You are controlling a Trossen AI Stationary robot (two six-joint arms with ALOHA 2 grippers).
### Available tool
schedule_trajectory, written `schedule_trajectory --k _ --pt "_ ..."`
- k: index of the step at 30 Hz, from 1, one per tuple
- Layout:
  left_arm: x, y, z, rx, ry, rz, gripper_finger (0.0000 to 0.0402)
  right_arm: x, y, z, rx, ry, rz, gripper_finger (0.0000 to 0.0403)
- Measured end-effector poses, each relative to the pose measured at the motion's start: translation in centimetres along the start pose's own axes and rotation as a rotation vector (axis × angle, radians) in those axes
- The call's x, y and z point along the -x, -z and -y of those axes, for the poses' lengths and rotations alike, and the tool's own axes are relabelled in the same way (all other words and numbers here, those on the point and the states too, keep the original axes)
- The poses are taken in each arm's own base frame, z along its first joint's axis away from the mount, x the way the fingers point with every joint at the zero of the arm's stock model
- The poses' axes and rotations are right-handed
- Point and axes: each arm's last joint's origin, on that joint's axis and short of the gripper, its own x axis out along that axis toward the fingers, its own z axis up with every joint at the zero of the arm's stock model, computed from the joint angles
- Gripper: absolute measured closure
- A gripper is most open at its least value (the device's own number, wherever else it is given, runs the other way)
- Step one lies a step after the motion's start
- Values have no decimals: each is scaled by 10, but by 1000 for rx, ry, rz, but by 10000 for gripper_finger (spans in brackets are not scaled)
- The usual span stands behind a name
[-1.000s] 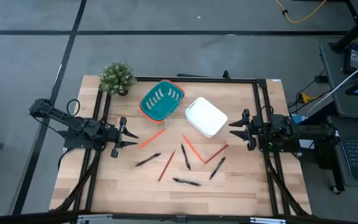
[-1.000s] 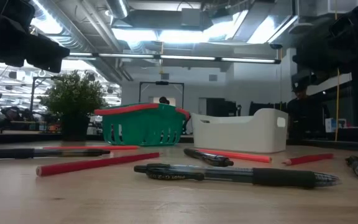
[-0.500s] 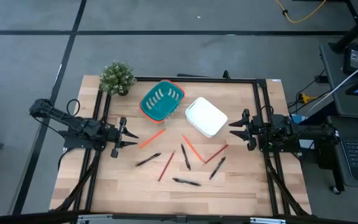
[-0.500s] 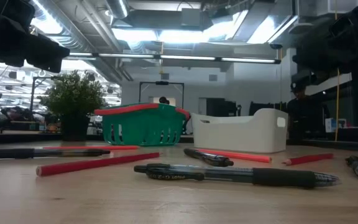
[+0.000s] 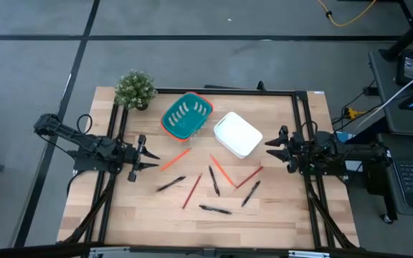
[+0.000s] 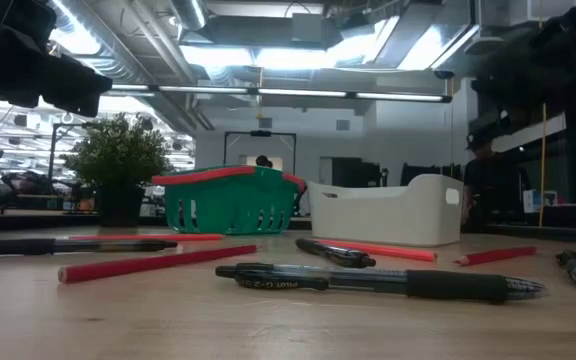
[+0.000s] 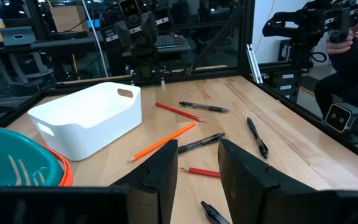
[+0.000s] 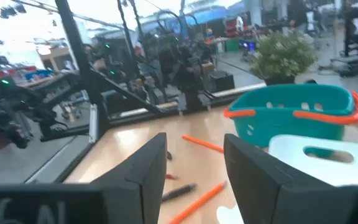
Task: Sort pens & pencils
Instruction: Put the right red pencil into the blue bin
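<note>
4 pens and 4 pencils lie loose on the table (image 5: 120, 215), in front of a teal basket (image 5: 186, 116) and a white bin (image 5: 237, 134). From above, the pencils are: 1 (image 5: 176, 160) nearest the left gripper (image 5: 151, 159), running diagonally from lower left up toward the basket; 1 (image 5: 192, 190) steeper, close to upright in the picture; 1 (image 5: 222, 170) slanting down and right from below the bin; and 1 (image 5: 249, 176) slanting up and right, so these last 2 meet in a V. The pens: 1 (image 5: 171, 184) angled like the first pencil, 1 (image 5: 214, 180) nearly upright beside the V, 1 (image 5: 250, 193) tilted up toward the right gripper (image 5: 269, 147), and 1 (image 5: 215, 209) lying almost level nearest the front edge.

Both grippers hang at the table's sides, well apart from the sticks. Each has its fingers spread with a clear gap and holds nothing.

The low view shows what the high view cannot: the front pen (image 6: 378, 281) lies broadside, with white lettering on its barrel and its tip to the right. A plant (image 6: 118, 160) stands left of the basket there. The left wrist view shows the bin's handle slot and the other arm across the table.
</note>
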Motion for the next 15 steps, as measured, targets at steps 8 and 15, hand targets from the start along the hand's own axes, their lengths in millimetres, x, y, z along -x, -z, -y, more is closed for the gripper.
schedule_trajectory --k 8,15 --pt "0 -1 0 3 -1 12 292 0 -3 -1 -106 -12 32 241" --pt "0 -3 0 16 -1 31 292 0 -3 -1 -150 -13 33 241"
